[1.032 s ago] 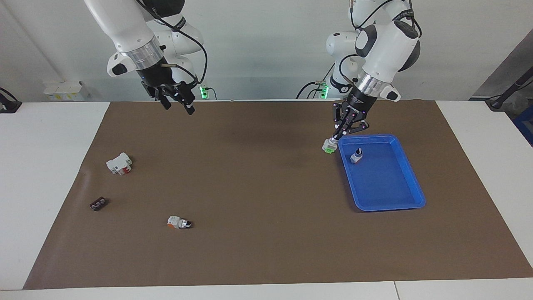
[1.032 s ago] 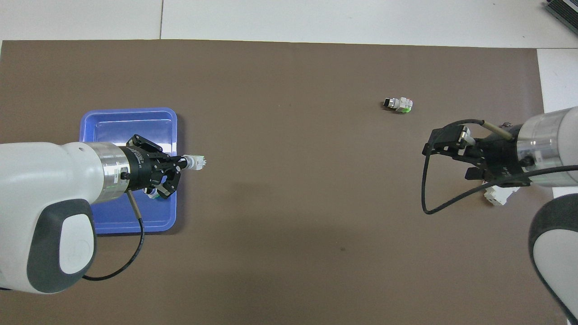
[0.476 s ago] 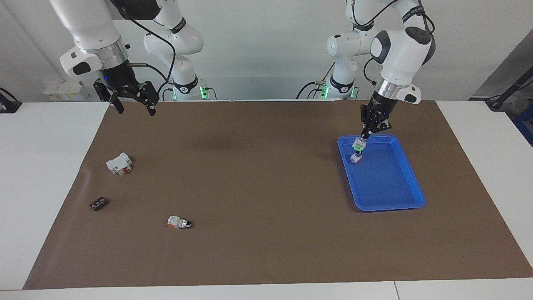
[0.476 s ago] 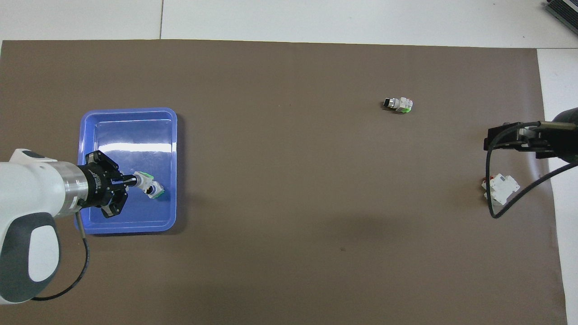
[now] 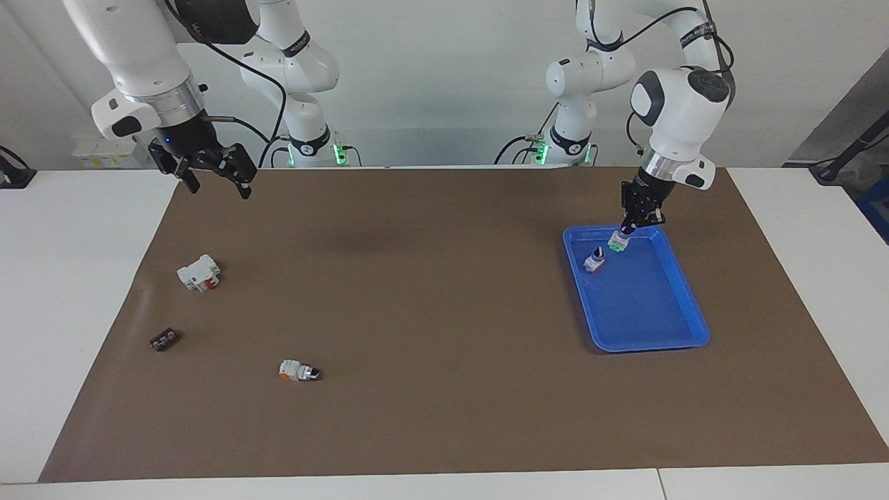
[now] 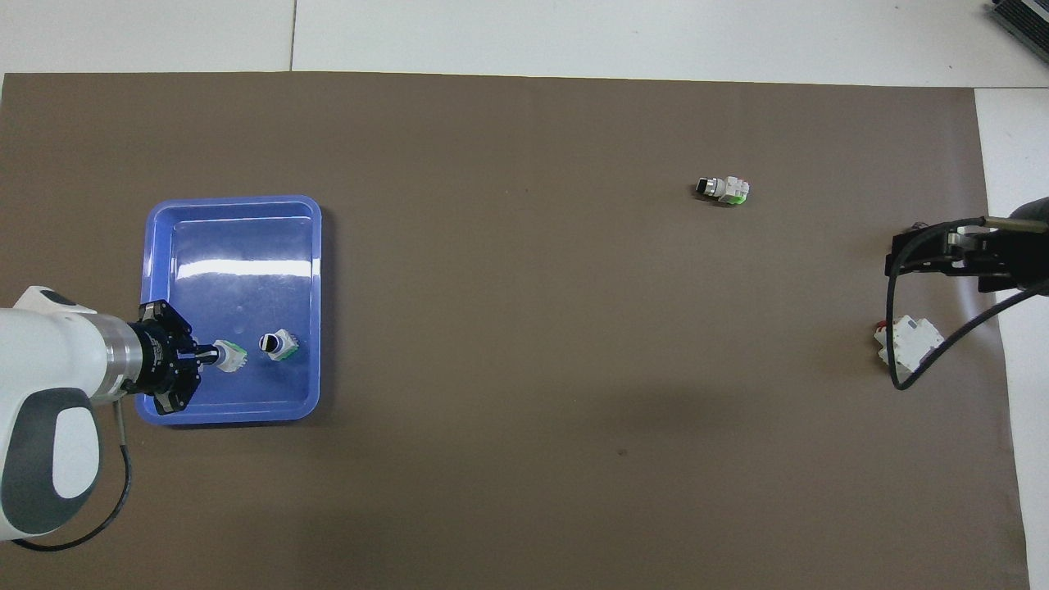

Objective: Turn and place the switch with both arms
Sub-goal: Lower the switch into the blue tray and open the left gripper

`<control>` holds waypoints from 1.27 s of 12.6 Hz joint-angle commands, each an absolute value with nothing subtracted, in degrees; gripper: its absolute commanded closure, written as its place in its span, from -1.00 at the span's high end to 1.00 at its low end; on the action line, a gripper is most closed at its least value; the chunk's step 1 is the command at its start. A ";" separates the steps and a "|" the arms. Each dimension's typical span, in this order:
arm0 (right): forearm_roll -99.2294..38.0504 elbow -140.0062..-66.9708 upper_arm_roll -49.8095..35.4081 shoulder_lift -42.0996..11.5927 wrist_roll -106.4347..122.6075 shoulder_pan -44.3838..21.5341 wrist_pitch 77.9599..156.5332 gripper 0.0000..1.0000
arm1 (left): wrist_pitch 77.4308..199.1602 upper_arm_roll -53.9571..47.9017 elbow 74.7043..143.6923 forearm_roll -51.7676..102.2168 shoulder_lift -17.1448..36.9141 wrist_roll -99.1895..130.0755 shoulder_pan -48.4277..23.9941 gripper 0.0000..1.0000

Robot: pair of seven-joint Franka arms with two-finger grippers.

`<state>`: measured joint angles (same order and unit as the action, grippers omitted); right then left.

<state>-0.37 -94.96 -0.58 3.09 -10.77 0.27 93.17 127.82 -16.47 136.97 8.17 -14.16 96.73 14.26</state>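
Observation:
My left gripper (image 5: pixel 624 232) is shut on the switch (image 5: pixel 617 243), a white-grey piece with its green block pointing down. It holds the switch in the air above the blue tray (image 5: pixel 684 295), close to the rim nearest the robots. The switch does not touch the tray floor. In the overhead view the left gripper (image 6: pixel 211 356) and the switch (image 6: pixel 230 355) sit beside a second switch (image 6: pixel 275 344). That second switch (image 5: pixel 594 259) stands upright in the tray with its black-and-white knob on top. My right gripper (image 5: pixel 217 187) hangs open and empty over the mat's edge at the right arm's end.
A like switch with an orange end (image 5: pixel 298 371) lies on the brown mat. A white block with a red part (image 5: pixel 199 272) and a small black piece (image 5: pixel 164 339) lie toward the right arm's end. The tray's rim (image 6: pixel 233 199) stands raised around its floor.
The left gripper carried the switch from beside the tray's rim over the standing switch and down toward the tray. The right arm swung out to its end of the table.

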 commanded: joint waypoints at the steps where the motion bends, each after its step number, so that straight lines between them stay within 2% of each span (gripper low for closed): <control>1: 0.18 -95.01 -1.15 3.51 -9.76 0.80 92.38 1.00 | 131.48 -16.61 137.63 7.12 -11.34 96.33 15.38 -1.00; 3: 0.26 -95.01 2.00 3.60 -9.67 -2.88 92.02 1.00 | 133.32 -16.61 139.38 7.12 -10.90 96.59 15.38 -1.00; 6: 0.35 -95.01 2.55 3.69 -9.41 -3.69 92.11 1.00 | 136.32 -16.70 140.97 7.12 -10.37 96.77 15.38 -1.00; 7: 0.35 -95.01 2.64 3.87 -9.49 -4.04 91.67 1.00 | 136.14 -16.61 140.89 7.03 -10.37 97.55 15.38 0.98; 11: 0.97 -95.01 2.99 3.87 -9.40 -5.10 91.93 1.00 | 136.14 -16.61 140.28 7.03 -10.02 97.12 15.29 1.00; 16: 1.05 -94.75 2.99 3.78 -9.49 -5.10 91.67 1.00 | 129.32 -16.52 134.93 7.12 -11.51 88.09 14.33 1.00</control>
<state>-0.20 -94.96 2.60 3.39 -10.72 -4.81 92.31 134.12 -16.64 137.78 8.05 -10.23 91.78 14.69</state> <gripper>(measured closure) 0.000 0.000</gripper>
